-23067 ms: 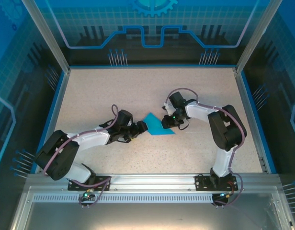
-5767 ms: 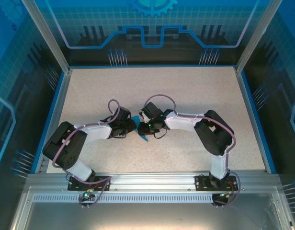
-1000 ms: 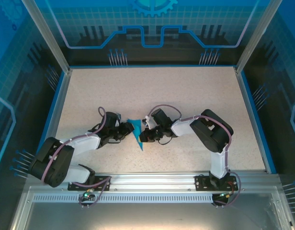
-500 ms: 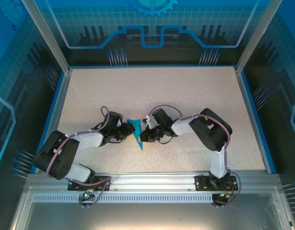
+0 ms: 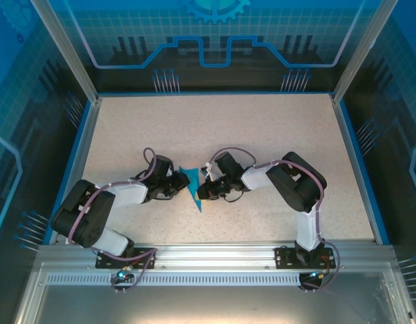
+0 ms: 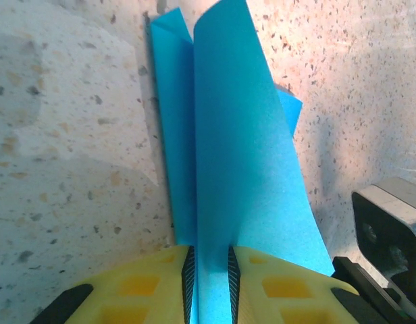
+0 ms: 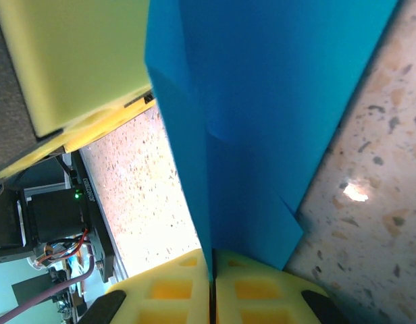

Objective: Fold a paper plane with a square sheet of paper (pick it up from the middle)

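One teal plane (image 5: 192,187) lies on the table (image 5: 262,121), a little toward 7 o'clock from its centre. Its long axis runs 12 to 6 o'clock, the sharp tip at the 6 o'clock end near the arm bases and the wide end at 12. There are two arms, both low over the table and bent at the elbow. The left arm's elbow is out at 8 o'clock and its forearm reaches toward 3. The right arm's elbow is at 3 o'clock and its forearm reaches toward 9, so the two wrists meet at the plane from opposite sides. The left gripper (image 5: 180,186) is at the plane's 9 o'clock side. In the left wrist view its two yellow fingers (image 6: 157,283) are drawn in on a raised flap that stands up from the flat layers, with paper filling the narrow gap between them. The right gripper (image 5: 202,191) is at the plane's 3 o'clock side. In the right wrist view its two yellow fingers (image 7: 262,287) are pressed together, with a folded edge of the plane pinched in the seam.
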